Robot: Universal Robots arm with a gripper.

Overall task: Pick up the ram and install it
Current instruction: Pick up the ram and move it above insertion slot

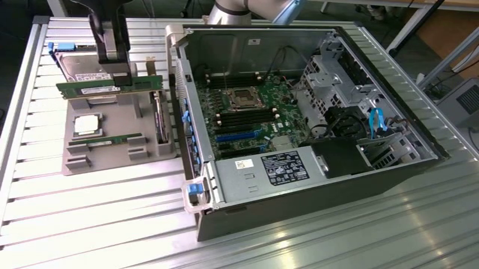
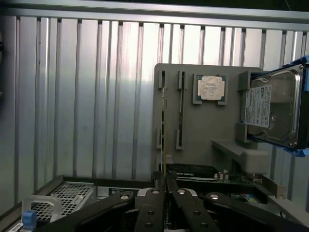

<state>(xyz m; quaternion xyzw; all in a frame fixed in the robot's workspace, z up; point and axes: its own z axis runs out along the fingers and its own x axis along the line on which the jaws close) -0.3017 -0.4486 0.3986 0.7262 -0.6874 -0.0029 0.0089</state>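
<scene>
- Currently the gripper [image 1: 120, 75] is closed on the ram [image 1: 109, 88], pinching it near the middle of its top edge. The green stick hangs level, on edge.
- The ram appears lifted clear above the grey holder [image 1: 112, 162], over the holder's end away from the hard drive [image 1: 78, 64].
- A second stick [image 1: 105, 140] and the processor chip [image 1: 86, 124] sit in the holder below it. The holder rests on the ribbed bench [image 1: 112, 224].
- The open computer case [image 1: 314, 185] stands just beside the holder, on the exterior view's right of it.
- Risk of pivot: the pinch looks narrow against the length of the stick, so a knock on either end could swing it in the jaws and spoil its alignment.
- Risk of snagging looks small: the ram hangs high over the holder, so a sideways move should clear the holder's posts and the hard drive.
- Risk of collision: the case wall facing the holder is lower than the stick, but the ram could strike its rim if lowered too soon.
</scene>
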